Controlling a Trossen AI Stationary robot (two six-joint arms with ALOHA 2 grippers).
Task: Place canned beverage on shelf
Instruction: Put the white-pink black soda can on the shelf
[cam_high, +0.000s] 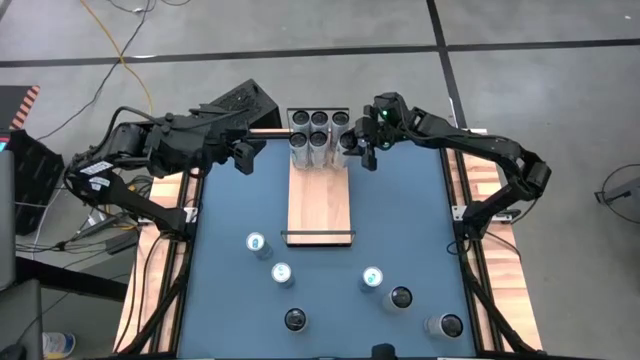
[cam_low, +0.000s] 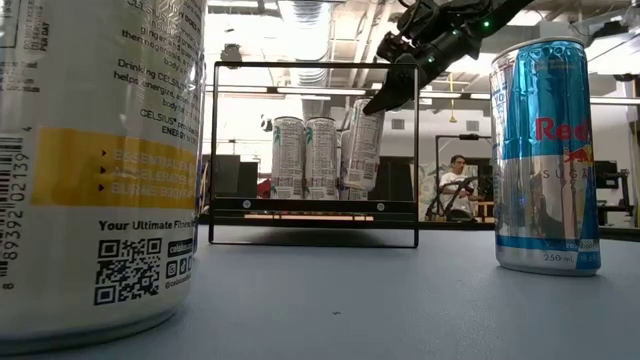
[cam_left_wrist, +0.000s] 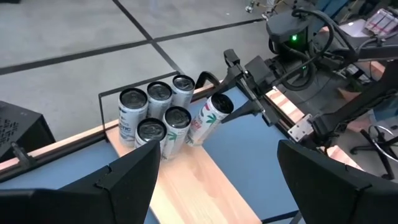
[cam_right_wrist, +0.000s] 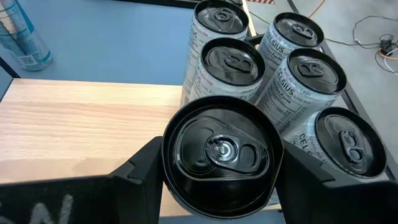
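Observation:
The shelf (cam_high: 320, 205) is a light-wood board with black end rails, lying down the middle of the blue table. Several white cans (cam_high: 312, 138) stand upright on its far end. At the right of that group is one more white canned beverage (cam_left_wrist: 208, 118), tilted, with my right gripper (cam_right_wrist: 221, 180) shut on its top end. My left gripper (cam_high: 243, 155) hangs open above the table, left of the shelf's far end, with nothing between its fingers (cam_left_wrist: 134, 180). My right gripper pinches the can's top end (cam_right_wrist: 186, 134) between its two fingers, one on each side just under the rim. The fingers (cam_low: 395, 95) slant down from the table's far right. The can leans with its top toward the gripper. Its lower end (cam_left_wrist: 195, 139) is at the board beside the standing cans; whether it rests there, I cannot tell.
Several loose cans stand on the near half of the table: three blue and silver ones (cam_high: 372, 278) and dark-topped ones (cam_high: 400, 298). The near half of the shelf board (cam_right_wrist: 74, 124) is bare.

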